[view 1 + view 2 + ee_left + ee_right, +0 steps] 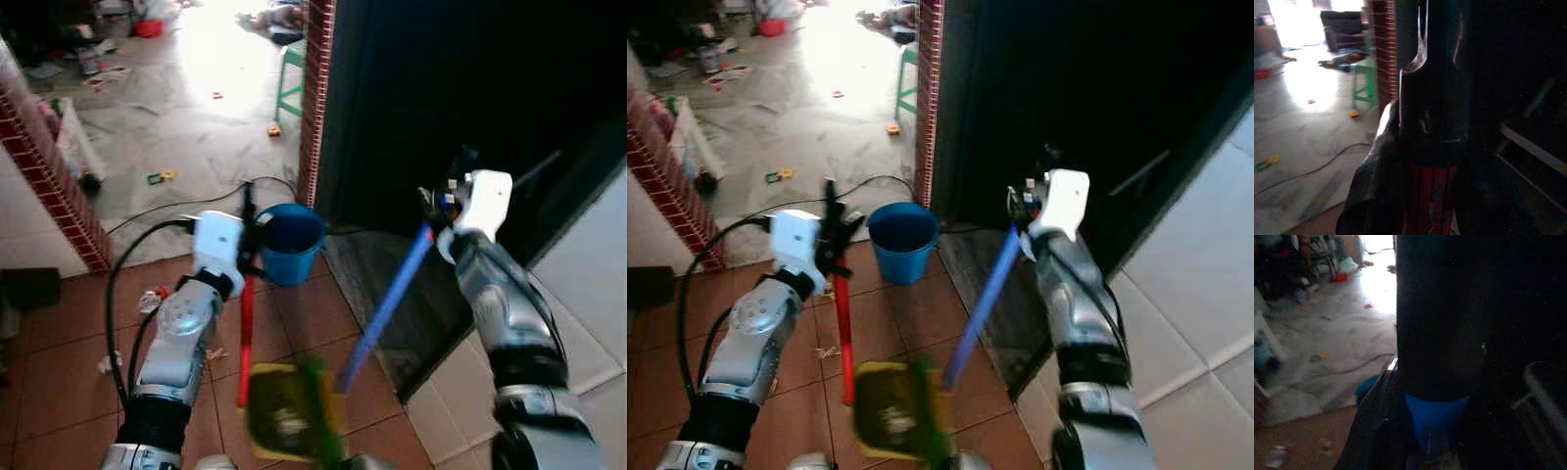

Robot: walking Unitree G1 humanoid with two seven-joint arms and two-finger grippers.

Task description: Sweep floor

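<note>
My left gripper (249,231) is shut on the black top of a red handle (245,333) that runs down to a yellow dustpan (286,411) near the floor in front of me. In the left wrist view the red handle (1429,200) stands between the dark fingers (1369,196). To the right, my right gripper (435,217) is shut on a blue broom handle (387,304), which slants down to a green head (315,387) at the dustpan. The blue broom handle (1435,421) also appears in the right wrist view.
A blue bucket (291,240) stands on the brown tiles just beyond the left gripper. A black cable (176,208) crosses the floor. Litter (157,177) lies on the grey floor beyond. A brick pillar (315,98), green stool (288,78) and dark doorway (441,98) are ahead.
</note>
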